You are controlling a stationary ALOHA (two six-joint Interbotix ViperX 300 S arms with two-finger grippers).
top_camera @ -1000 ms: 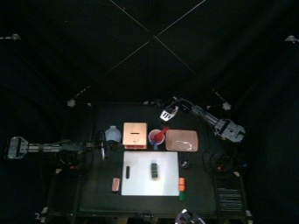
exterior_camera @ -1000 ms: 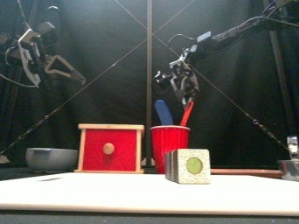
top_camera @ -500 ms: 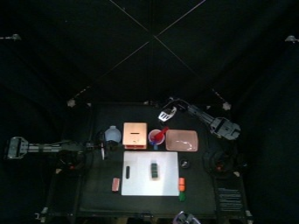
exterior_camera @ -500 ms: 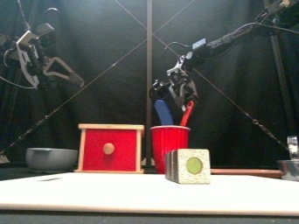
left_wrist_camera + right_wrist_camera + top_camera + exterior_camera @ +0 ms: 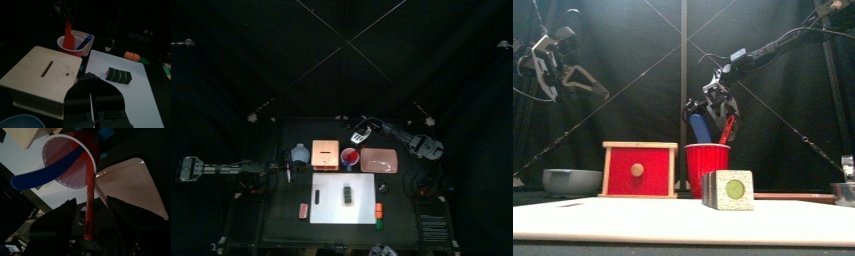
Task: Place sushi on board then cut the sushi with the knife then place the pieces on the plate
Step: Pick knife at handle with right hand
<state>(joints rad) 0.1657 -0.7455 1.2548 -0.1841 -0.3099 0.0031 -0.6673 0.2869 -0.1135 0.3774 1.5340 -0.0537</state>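
Above the red cup (image 5: 708, 168), the right hand (image 5: 716, 108) hung open, jaws straddling the upright handle of the red knife (image 5: 89, 198).

sushi roll (image 5: 348, 194) on board (image 5: 327, 211) | behind it, left to right: bowl (image 5: 301, 154), box (image 5: 325, 153), cup (image 5: 349, 156), tray (image 5: 382, 160)

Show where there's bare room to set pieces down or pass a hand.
Free: the white board either side of the sushi roll, and the bare pink tray. Crowded: bowl, wooden box and red cup side by side, right gripper above the cup.
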